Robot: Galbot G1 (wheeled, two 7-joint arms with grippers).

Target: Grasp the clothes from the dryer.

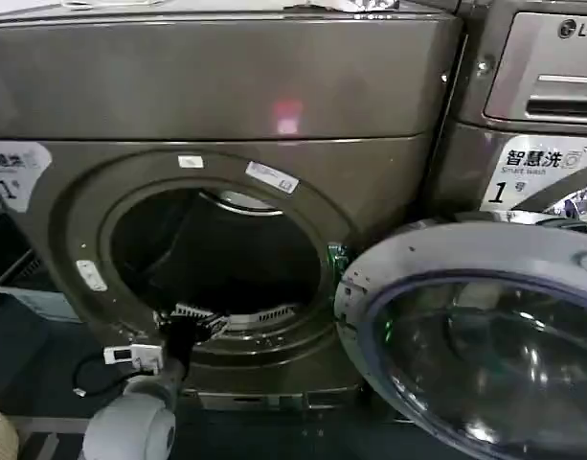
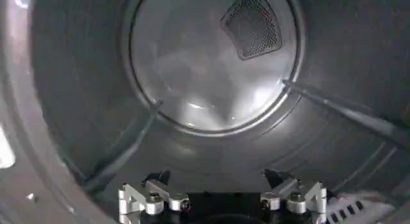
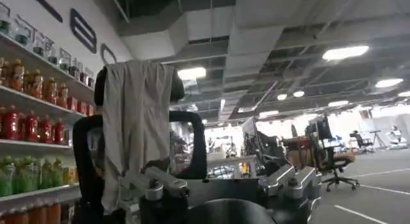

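Setting: large indoor test hall with mock retail and laundry stations. Evidence: two front-loading machines side by side, dryer (image 1: 216, 240) with door (image 1: 475, 335) swung open at lower right, second machine (image 1: 532, 105) at upper right. Shelves (image 3: 35, 129) of bottled drinks at left; office chair (image 3: 138, 155); open ceiling (image 3: 288, 33) with panel lights; desks (image 3: 307, 145) mid-right.

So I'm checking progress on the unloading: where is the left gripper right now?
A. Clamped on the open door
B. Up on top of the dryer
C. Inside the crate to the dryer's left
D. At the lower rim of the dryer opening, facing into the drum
D: in the head view the left gripper sits at the lower rim of the dryer opening, and its wrist view looks straight into the drum.
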